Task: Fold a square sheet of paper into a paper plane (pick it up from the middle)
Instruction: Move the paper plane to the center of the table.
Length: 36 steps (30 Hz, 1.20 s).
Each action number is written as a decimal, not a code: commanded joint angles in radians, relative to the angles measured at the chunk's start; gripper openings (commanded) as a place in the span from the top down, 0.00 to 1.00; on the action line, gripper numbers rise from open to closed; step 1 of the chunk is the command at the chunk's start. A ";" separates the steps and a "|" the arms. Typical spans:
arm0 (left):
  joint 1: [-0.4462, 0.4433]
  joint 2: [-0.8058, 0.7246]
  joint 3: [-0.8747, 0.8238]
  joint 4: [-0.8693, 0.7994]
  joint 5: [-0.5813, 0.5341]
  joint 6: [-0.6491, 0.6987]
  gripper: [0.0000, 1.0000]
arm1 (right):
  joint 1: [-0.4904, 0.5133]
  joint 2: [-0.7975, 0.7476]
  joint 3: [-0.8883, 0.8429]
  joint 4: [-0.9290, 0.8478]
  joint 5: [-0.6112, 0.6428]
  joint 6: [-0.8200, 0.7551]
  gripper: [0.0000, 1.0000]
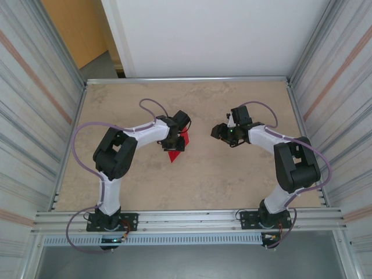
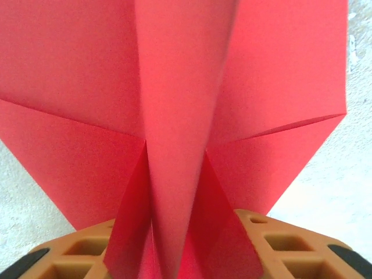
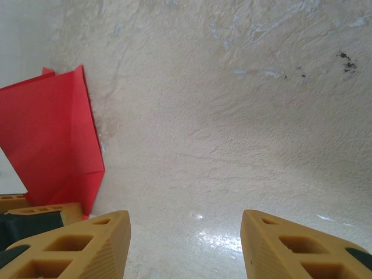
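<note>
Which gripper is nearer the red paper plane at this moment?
Left. The left gripper has the paper plane between its fingers. The right gripper, open, hangs off to the plane's right, with bare table between them.

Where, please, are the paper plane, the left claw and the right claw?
paper plane (image 2: pixel 180 104), left wrist view, on its central fold.
left claw (image 2: pixel 177 235), left wrist view, midway between its fingertips.
right claw (image 3: pixel 186 229), right wrist view, midway between its fingertips.
</note>
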 commanded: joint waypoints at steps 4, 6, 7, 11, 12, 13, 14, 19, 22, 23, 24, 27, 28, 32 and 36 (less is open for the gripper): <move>0.002 0.077 0.017 0.015 -0.048 -0.026 0.49 | -0.006 -0.031 -0.010 -0.023 0.027 -0.018 0.46; 0.005 0.081 0.034 0.024 -0.049 -0.029 0.48 | -0.007 -0.031 -0.011 -0.023 0.027 -0.018 0.46; 0.008 0.111 0.043 0.027 -0.047 -0.030 0.49 | -0.008 -0.031 -0.010 -0.023 0.027 -0.018 0.46; 0.012 0.113 0.075 0.026 -0.031 -0.025 0.54 | -0.009 -0.037 -0.011 -0.026 0.026 -0.016 0.46; 0.012 0.099 0.079 0.026 -0.026 -0.021 0.55 | -0.010 -0.039 -0.009 -0.026 0.027 -0.018 0.45; 0.011 0.093 0.082 0.023 -0.018 -0.018 0.55 | -0.010 -0.042 -0.010 -0.027 0.028 -0.018 0.46; 0.012 0.064 0.085 0.020 -0.014 -0.015 0.55 | -0.011 -0.042 -0.010 -0.028 0.028 -0.018 0.45; 0.011 -0.007 0.086 0.014 -0.012 0.009 0.61 | -0.012 -0.043 -0.009 -0.027 0.025 -0.016 0.45; 0.014 -0.009 0.084 0.009 -0.026 0.007 0.65 | -0.011 -0.038 -0.009 -0.023 0.019 -0.015 0.46; 0.016 -0.005 0.085 0.007 -0.027 0.004 0.67 | -0.012 -0.037 -0.009 -0.023 0.018 -0.013 0.46; 0.016 0.001 0.085 0.004 -0.024 0.003 0.69 | -0.013 -0.036 -0.009 -0.022 0.016 -0.013 0.46; 0.015 0.009 0.085 -0.003 -0.036 0.001 0.75 | -0.012 -0.035 -0.010 -0.022 0.014 -0.013 0.46; 0.015 0.010 0.082 -0.003 -0.040 0.000 0.76 | -0.012 -0.035 -0.010 -0.021 0.014 -0.013 0.45; 0.018 0.029 0.085 -0.002 -0.050 0.000 0.76 | -0.012 -0.033 -0.010 -0.020 0.012 -0.012 0.46; 0.021 0.063 0.093 -0.005 -0.058 0.000 0.75 | -0.011 -0.034 -0.012 -0.020 0.011 -0.012 0.45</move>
